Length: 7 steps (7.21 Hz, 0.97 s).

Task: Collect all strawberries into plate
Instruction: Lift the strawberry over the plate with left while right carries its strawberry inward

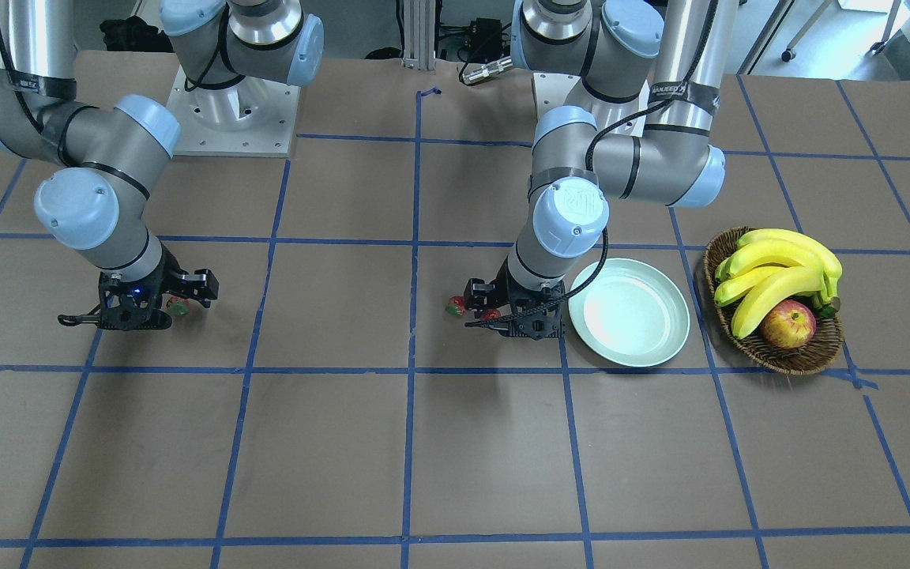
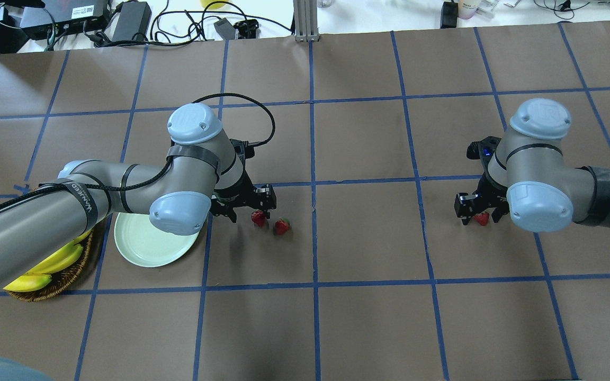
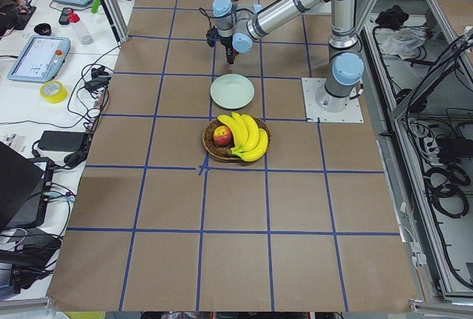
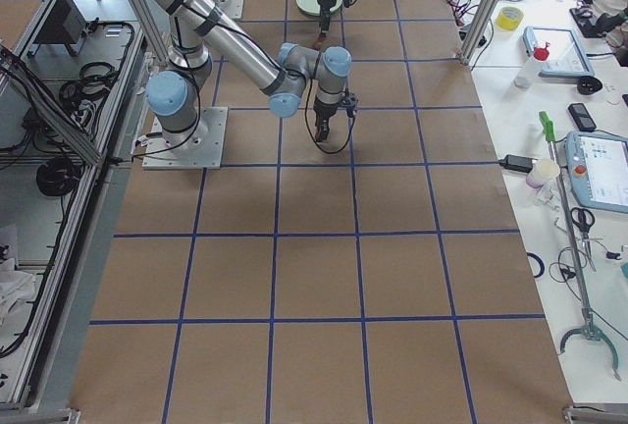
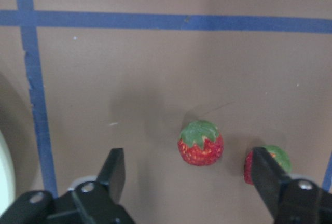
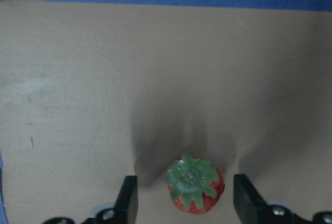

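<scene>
Three strawberries lie on the brown table. One strawberry [image 5: 201, 143] sits between the fingers of my open left gripper [image 5: 189, 175], untouched; it also shows in the overhead view [image 2: 258, 218]. A second strawberry [image 2: 282, 226] lies just outside that gripper, partly behind one finger [image 5: 267, 175]. The third strawberry [image 6: 194, 183] sits between the spread fingers of my open right gripper [image 6: 187, 198], low over the table, and shows in the overhead view [image 2: 481, 218]. The mint-white plate [image 2: 146, 246] holds nothing and lies beside the left gripper [image 2: 252, 213], partly under the left arm.
A brown wicker basket [image 1: 779, 359] with bananas [image 1: 779, 269] and a red-yellow apple [image 1: 788, 324] stands just beyond the plate [image 1: 629, 312]. Blue tape lines grid the table. Cables and devices lie along the far edge in the overhead view.
</scene>
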Each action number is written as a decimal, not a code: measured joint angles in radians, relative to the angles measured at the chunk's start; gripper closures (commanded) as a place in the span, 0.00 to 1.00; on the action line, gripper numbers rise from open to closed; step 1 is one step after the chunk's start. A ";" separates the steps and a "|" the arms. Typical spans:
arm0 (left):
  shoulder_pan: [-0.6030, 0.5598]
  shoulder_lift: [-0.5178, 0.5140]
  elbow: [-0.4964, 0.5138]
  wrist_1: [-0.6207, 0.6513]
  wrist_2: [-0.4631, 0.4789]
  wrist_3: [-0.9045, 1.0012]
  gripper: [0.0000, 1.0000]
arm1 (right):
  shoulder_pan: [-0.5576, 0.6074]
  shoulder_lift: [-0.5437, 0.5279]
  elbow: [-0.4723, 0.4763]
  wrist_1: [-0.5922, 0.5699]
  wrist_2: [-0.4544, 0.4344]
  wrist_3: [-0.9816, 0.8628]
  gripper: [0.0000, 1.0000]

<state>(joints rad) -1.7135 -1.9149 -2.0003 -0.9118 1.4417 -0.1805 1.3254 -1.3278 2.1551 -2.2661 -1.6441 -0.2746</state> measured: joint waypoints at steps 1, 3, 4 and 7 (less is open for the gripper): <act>0.000 -0.009 0.000 -0.001 -0.003 0.000 0.30 | 0.000 0.000 0.001 0.000 -0.005 0.000 1.00; 0.000 -0.024 0.000 -0.003 -0.004 0.000 0.99 | 0.000 -0.003 -0.001 0.004 -0.007 0.003 1.00; 0.000 -0.026 0.004 -0.006 -0.003 -0.001 1.00 | 0.002 -0.008 -0.009 0.012 -0.002 0.012 1.00; 0.005 -0.002 0.035 -0.036 0.004 -0.004 1.00 | 0.132 -0.016 -0.093 0.080 0.075 0.187 0.99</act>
<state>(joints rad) -1.7088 -1.9169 -1.9651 -0.9482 1.4459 -0.1849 1.4575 -1.3437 2.0616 -2.1864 -1.5691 -0.0871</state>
